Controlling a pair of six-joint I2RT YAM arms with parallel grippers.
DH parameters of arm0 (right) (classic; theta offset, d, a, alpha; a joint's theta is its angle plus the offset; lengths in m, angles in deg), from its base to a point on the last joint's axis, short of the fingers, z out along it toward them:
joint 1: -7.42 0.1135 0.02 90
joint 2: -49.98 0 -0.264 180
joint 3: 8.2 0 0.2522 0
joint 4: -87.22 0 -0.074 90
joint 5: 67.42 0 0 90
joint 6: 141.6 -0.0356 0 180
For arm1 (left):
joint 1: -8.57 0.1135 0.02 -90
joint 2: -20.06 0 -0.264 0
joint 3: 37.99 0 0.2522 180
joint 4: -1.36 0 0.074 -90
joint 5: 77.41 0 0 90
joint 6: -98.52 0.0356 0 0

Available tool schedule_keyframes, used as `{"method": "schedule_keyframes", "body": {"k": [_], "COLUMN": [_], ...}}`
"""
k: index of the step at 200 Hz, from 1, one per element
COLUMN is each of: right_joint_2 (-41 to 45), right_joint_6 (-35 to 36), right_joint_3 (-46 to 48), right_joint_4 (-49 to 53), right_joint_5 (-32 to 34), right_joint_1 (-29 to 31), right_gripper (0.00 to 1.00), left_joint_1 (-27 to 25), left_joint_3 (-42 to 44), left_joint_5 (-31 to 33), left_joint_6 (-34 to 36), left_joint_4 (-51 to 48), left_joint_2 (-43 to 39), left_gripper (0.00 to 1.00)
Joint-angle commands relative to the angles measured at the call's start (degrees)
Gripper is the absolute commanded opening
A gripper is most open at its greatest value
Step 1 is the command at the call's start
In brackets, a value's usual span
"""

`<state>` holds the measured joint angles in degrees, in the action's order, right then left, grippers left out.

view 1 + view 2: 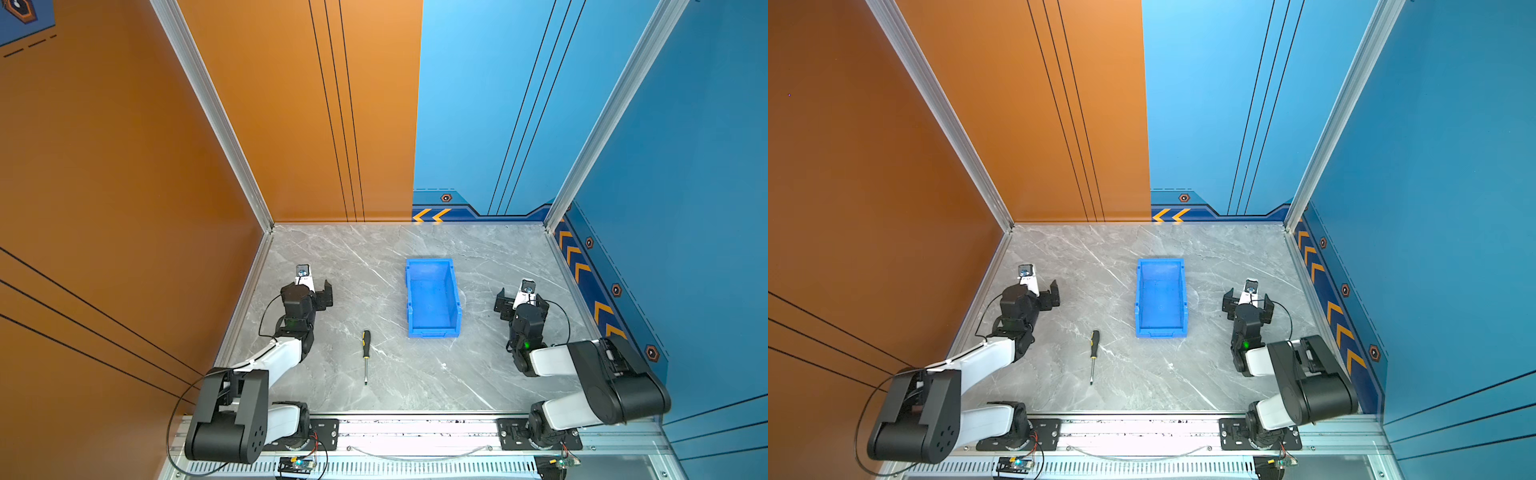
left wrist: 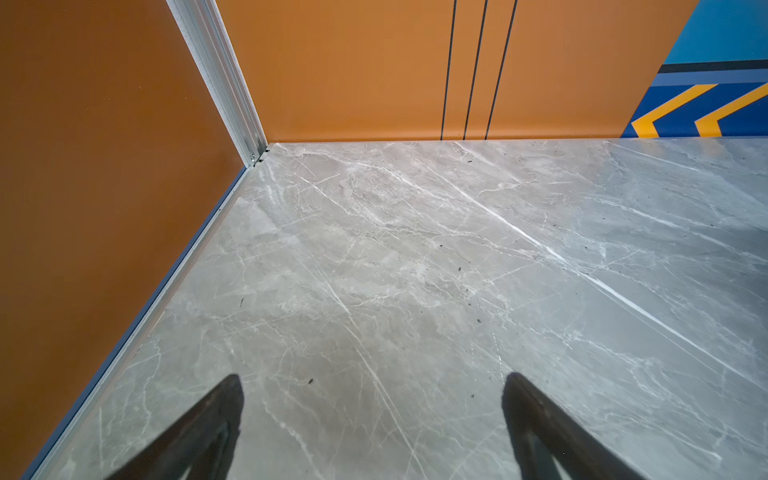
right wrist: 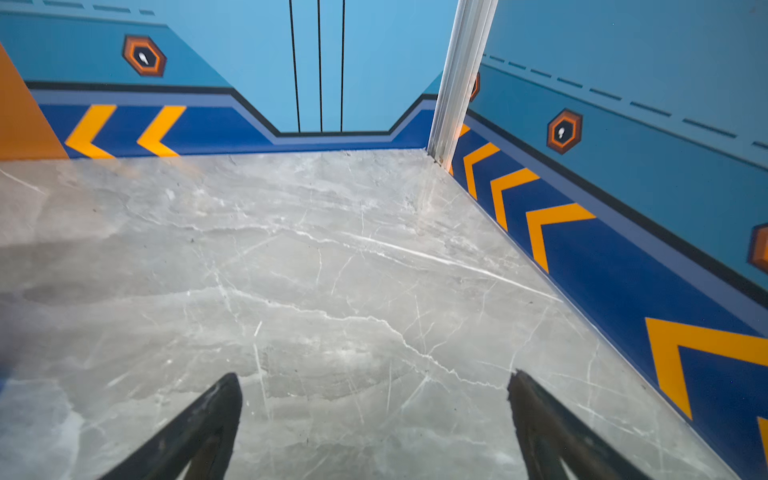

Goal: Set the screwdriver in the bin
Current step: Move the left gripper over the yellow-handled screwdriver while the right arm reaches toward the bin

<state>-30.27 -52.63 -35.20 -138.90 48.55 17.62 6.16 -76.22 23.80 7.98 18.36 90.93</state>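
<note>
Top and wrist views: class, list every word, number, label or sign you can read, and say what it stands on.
Words, numbers, brands: none readable in any view.
yellow chevrons: arrow signs on the dark blue wall band.
hexagon badges: a white mark inside, no letters.
No print shows on the bin or the screwdriver.

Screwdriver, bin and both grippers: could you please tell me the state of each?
bin: upright, empty.
screwdriver: lying flat outside the bin, not gripped.
left gripper: open, empty.
right gripper: open, empty.
</note>
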Motion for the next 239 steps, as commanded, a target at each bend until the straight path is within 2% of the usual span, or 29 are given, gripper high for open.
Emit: {"method": "schedule_keyframes", "body": {"k": [1,30,47,72,86,99,124,169,198,211,239], "right_joint_2": [8.0,18.5,23.8,27.9,28.5,29.1,32.6,32.8,31.0,29.9,28.6], "right_joint_6": [0.9,-2.7,-8.9,-20.9,-26.6,-28.3,-31.7,-39.1,-37.1,-35.9,-34.2], "right_joint_3": [-2.7,-8.0,-12.3,-20.1,-24.4,-26.9,-27.7,-27.7,-29.4,-30.2,-30.5], "right_joint_4": [10.6,30.1,44.4,66.3,77.8,84.3,89.7,92.7,91.6,91.8,91.2], "right_joint_5": [2.1,1.6,3.8,8.2,7.7,4.9,6.0,6.4,2.6,1.3,-1.5], "right_joint_1": [0.6,3.1,5.1,7.8,8.7,10.1,15.7,25.3,28.8,29.6,35.6], "right_gripper": [1.00,1.00,1.00,1.00,1.00,1.00,1.00,1.00,1.00,1.00,1.00], "left_joint_1": [0.5,0.5,0.0,-2.9,-5.1,-7.3,-9.9,-13.8,-16.4,-19.1,-23.9], "left_joint_3": [-1.8,-5.1,-6.8,-9.3,-11.3,-13.5,-15.9,-20.1,-23.3,-24.1,-26.3], "left_joint_5": [-2.3,-3.7,-5.5,-1.9,-1.8,-1.6,-0.1,-5.1,-10.8,-8.7,-5.2], "left_joint_6": [-1.9,-5.0,-6.5,-11.3,-12.3,-12.5,-17.1,-22.5,-26.2,-27.6,-33.0], "left_joint_4": [-10.4,-21.2,-26.1,-31.6,-35.8,-40.1,-47.4,-56.5,-61.4,-62.4,-66.3], "left_joint_2": [-3.5,-8.0,-11.0,-13.8,-14.1,-13.9,-13.5,-10.4,-4.7,-3.2,-0.3], "left_gripper": [0.98,0.98,0.98,0.98,0.98,0.98,0.98,0.98,0.98,0.98,0.98]}}
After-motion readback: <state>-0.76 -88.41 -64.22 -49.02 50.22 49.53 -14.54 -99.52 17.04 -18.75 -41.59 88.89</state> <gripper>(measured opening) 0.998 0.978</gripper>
